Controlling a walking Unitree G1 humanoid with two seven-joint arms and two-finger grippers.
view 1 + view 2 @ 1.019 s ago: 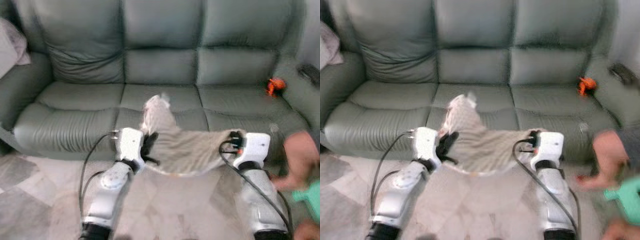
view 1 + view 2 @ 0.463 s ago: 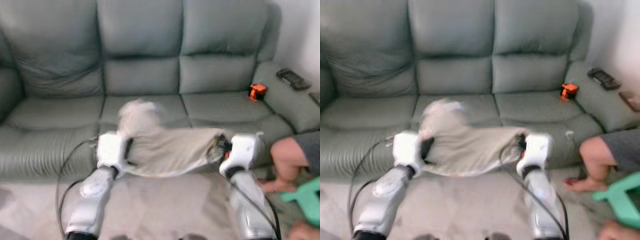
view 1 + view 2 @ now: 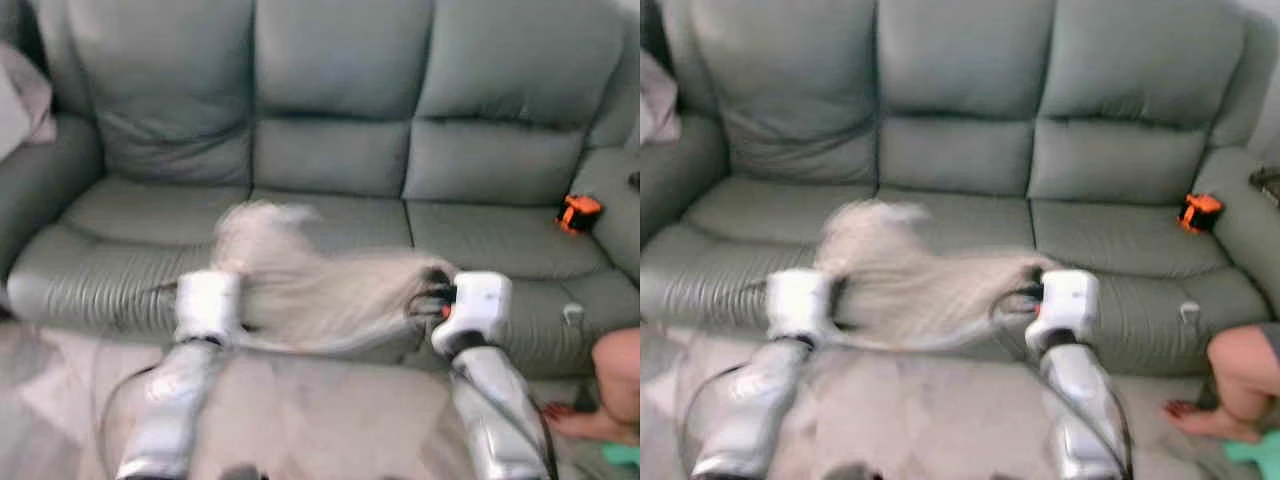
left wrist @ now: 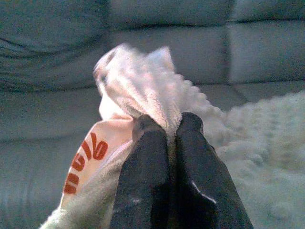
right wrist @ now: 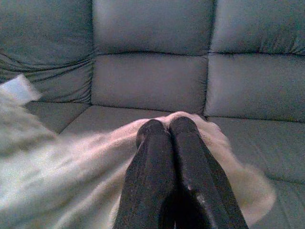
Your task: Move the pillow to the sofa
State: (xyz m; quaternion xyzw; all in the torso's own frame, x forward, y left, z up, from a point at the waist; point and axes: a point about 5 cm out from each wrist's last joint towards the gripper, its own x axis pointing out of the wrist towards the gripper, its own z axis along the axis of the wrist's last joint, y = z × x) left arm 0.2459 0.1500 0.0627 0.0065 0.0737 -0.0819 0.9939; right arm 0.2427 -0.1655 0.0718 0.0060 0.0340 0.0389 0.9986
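Right now the left gripper (image 4: 167, 125) has its two black fingers (image 4: 147, 143) pinched tight together on one corner of the pillow (image 3: 320, 285), with fluffy cream cloth poking out past the tips. Just beside those fingers, on the side of the pillow, a pale tag with red letters (image 4: 86, 155) hangs down. The right gripper (image 5: 167, 126) is pinched shut too, and it grips the other end of the same pillow, whose soft cloth bunches up around its fingertips. Between the two grippers the pillow hangs stretched out like a little hammock, sagging in the middle, and one corner sticks up near the left gripper. It is blurry in the head views, so its pattern is hard to make out. The pillow is up in the air, in front of the seat edge of the sofa (image 3: 330, 150), and I cannot tell if it touches the seat. Beyond both grippers, the sofa is grey-green with three seats and three back cushions. Farther off past the right gripper, a small orange thing (image 3: 579, 212) sits at the far right end of the seat, next to the armrest. Past the left gripper, a pinkish cloth (image 3: 25, 105) lies on the other armrest. Below the grippers, the floor (image 3: 320, 410) is pale tile. Off to the right gripper's outer side, low down, a person's bare leg and foot (image 3: 600, 395) rest on the floor.
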